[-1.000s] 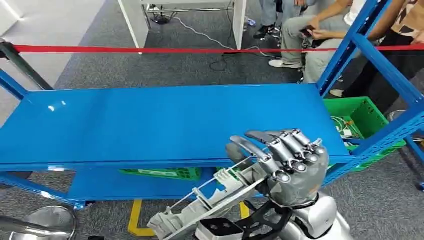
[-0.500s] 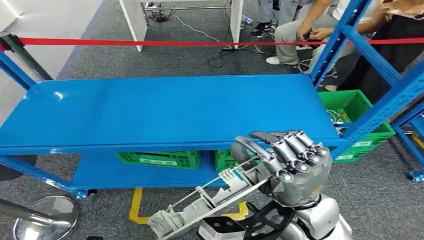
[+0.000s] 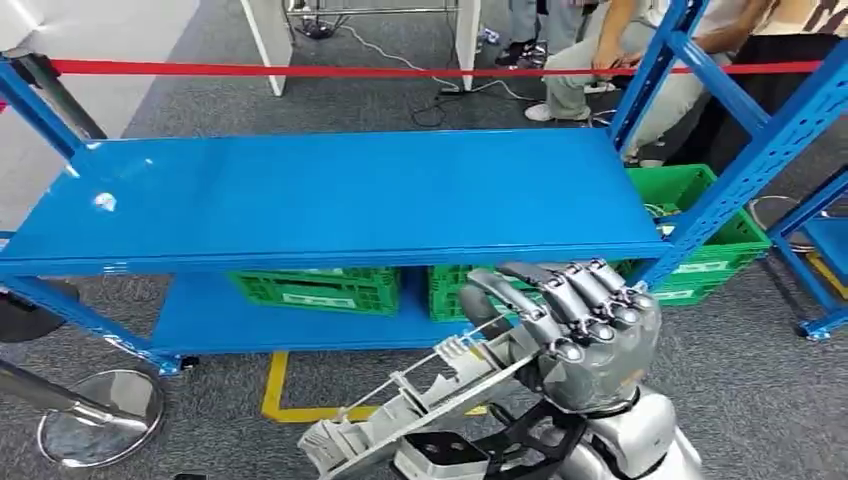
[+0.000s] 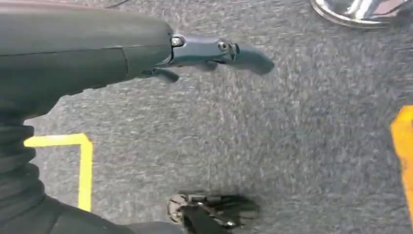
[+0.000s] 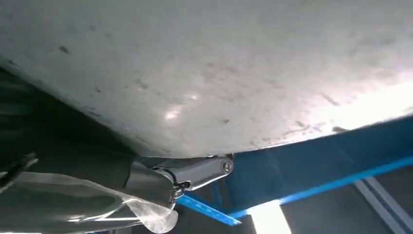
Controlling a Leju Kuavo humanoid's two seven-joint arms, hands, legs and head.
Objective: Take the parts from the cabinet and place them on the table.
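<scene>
In the head view my right hand grips one end of a long grey ribbed metal part, which slants down toward the lower left in front of my body. The blue cabinet shelf stands just ahead, its top board bare. In the right wrist view the part's broad grey face lies close to the camera, with one of my fingers under its edge and a blue shelf beam behind. My left hand hangs over the grey carpet, fingers stretched out, holding nothing.
Green crates sit on the lower shelf, and another green crate stands at the right upright. A red barrier tape runs behind the shelf, with seated people beyond. A chrome stanchion base and yellow floor tape lie lower left.
The whole picture has shifted: the camera has drawn back, so the shelf sits higher in view and the lower crates show. My right hand keeps hold of the part.
</scene>
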